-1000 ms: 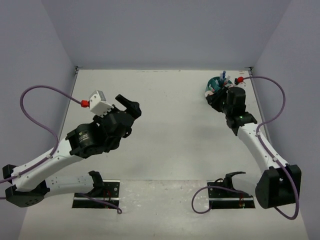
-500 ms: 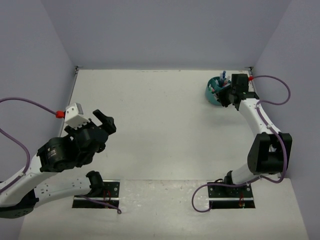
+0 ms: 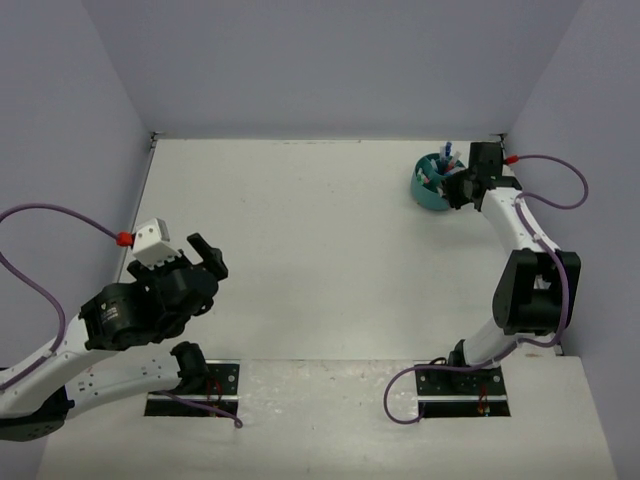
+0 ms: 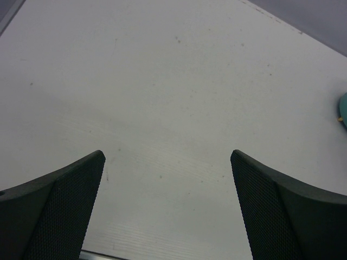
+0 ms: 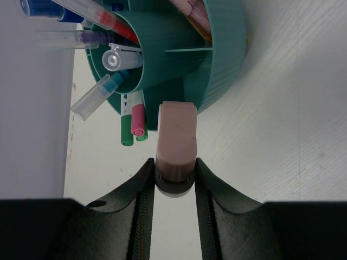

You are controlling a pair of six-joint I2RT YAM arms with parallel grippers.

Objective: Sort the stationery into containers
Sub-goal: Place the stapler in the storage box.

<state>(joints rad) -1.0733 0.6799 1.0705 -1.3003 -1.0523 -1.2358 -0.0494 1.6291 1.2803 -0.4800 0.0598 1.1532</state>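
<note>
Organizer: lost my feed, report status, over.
Left tool open, empty. Right tool shut on pink eraser, at teal organizer rim. No obstruction seen.

Ribbed teal plastic organizer (image 5: 225, 49) (faintly glossy) on a matt, finely grooved table (image 4: 173, 81).

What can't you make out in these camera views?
- Top view: pens in the teal organizer are too small to tell apart; the right gripper covers the pink item it holds.
- Right wrist view: the top edge cuts off the organizer's far side.
- Left wrist view: the right edge leaves only an organizer sliver.
</note>
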